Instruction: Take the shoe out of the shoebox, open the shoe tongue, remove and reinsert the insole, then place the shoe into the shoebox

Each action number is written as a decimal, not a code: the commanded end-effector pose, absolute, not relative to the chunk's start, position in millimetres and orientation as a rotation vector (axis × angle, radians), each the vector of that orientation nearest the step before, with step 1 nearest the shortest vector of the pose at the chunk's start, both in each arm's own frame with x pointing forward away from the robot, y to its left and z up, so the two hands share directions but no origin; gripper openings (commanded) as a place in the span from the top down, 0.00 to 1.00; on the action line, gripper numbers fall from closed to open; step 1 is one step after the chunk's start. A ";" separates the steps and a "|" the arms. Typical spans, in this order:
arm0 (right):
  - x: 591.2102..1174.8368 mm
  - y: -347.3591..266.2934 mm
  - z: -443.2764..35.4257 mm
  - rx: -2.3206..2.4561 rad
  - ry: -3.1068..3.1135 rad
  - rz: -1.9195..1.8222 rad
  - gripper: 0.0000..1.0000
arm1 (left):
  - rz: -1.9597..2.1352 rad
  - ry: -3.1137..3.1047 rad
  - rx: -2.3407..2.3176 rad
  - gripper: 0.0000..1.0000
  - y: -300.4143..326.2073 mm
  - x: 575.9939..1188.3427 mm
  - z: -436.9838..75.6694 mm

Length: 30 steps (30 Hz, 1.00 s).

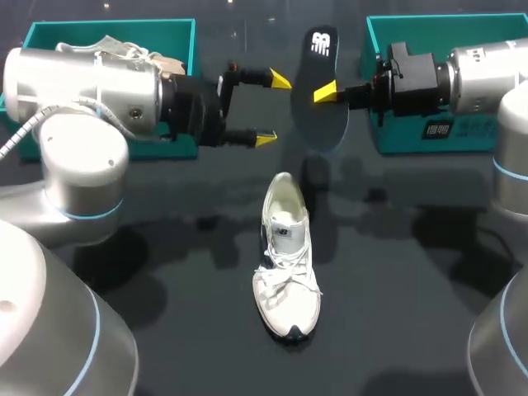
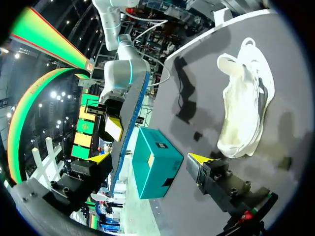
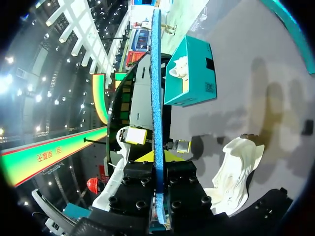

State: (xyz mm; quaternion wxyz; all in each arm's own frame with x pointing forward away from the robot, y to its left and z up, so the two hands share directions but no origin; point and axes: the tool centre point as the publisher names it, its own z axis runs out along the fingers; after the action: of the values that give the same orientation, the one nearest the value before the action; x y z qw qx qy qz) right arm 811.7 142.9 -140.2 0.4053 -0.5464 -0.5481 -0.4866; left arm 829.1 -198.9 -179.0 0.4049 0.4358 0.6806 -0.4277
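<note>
The shoe (image 1: 286, 256) lay below both grippers. The insole (image 1: 320, 99) stood clamped in the right gripper (image 1: 328, 92), just ahead of the open-fingered left gripper (image 1: 273, 109). Removal looked done; reinsertion would need it lowered into the shoe.

Left arm (image 1: 82, 91) covers most of the left shoebox (image 1: 180, 45) — contents only partly visible

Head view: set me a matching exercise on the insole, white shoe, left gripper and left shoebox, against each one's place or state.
1 insole
2 white shoe
3 left gripper
4 left shoebox

A open, holding nothing
B lying on the table
C has another shoe inside
D clamped in the right gripper

Pairs: 1-D, 2-B, 3-A, 4-C
</note>
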 end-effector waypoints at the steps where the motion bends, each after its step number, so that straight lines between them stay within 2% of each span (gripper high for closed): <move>1: 808.3 131.3 -141.8 -1.357 -1.394 -1.257 1.00 | -1.093 2.217 0.962 0.00 -174.0 812.8 -179.4; 2: 808.6 129.9 -144.5 -1.347 -1.395 -1.263 1.00 | -0.981 2.211 0.987 0.00 -170.5 813.0 -181.3; 14: 808.6 129.9 -144.5 -1.347 -1.395 -1.263 1.00 | -0.981 2.211 0.987 0.00 -170.5 813.0 -181.3; 22: 795.9 133.1 -165.0 -1.266 -1.437 -1.375 1.00 | -1.140 2.663 0.823 0.00 -161.1 802.8 -186.9; 24: 794.3 134.3 -169.5 -1.254 -1.437 -1.407 1.00 | -1.060 2.825 0.699 0.00 -157.4 801.7 -195.1; 25: 794.2 134.8 -171.9 -1.254 -1.430 -1.418 1.00 | -0.880 2.830 0.628 0.00 -154.3 799.1 -201.1; 30: 794.2 134.8 -171.9 -1.254 -1.430 -1.418 1.00 | -0.880 2.830 0.628 0.00 -154.3 799.1 -201.1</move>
State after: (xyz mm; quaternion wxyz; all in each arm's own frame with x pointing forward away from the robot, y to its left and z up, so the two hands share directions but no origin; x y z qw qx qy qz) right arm 796.9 133.1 -172.6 0.3782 -0.4872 -0.5600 -0.5531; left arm 800.2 -148.1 -209.2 0.1386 0.2314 0.8885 -0.3712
